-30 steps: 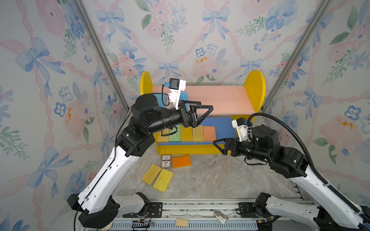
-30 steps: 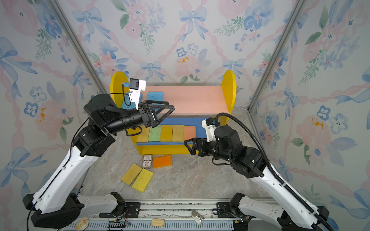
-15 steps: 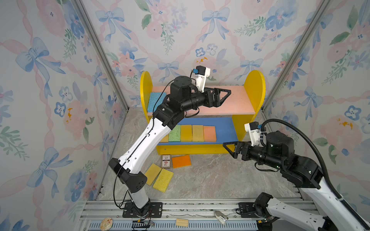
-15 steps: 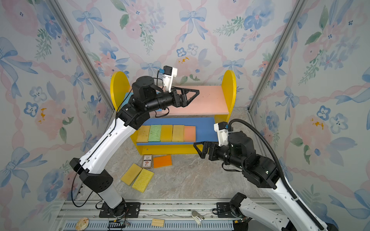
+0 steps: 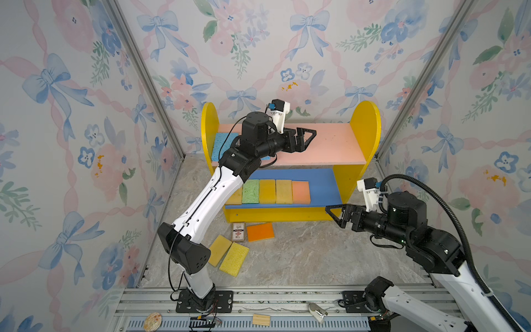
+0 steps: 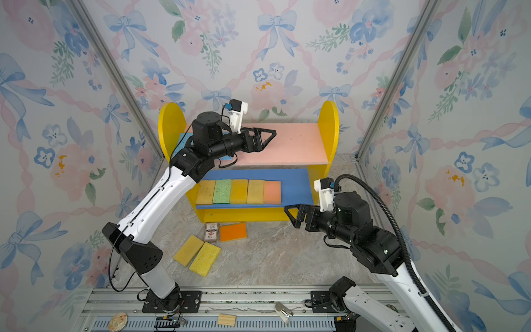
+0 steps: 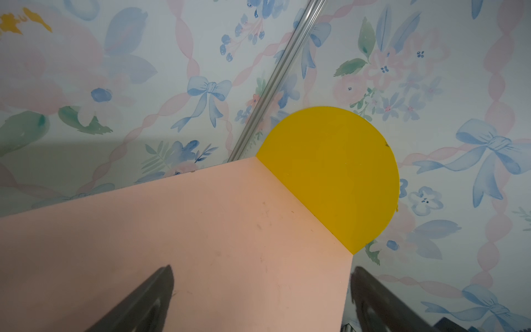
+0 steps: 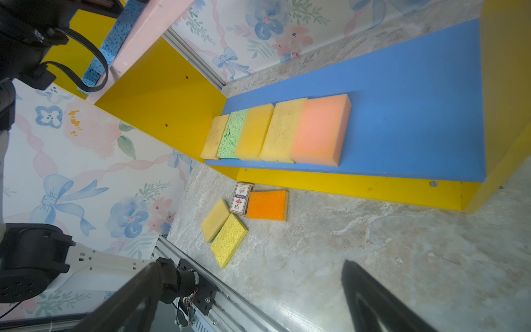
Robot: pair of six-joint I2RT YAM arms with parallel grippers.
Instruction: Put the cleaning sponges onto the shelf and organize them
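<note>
**Top views: sponges partly shelved**

Left gripper is reaching over the pink upper board of the two-tier wooden shelf with yellow side panels, jaws wide apart, holding nothing. Right gripper is hanging before the shelf's right end, likewise spread and empty. Five rectangular foam sponges are lying on its blue lower board, a blue porous sponge on the upper board's left end. Three loose sponges are lying on the floor before it.
</note>
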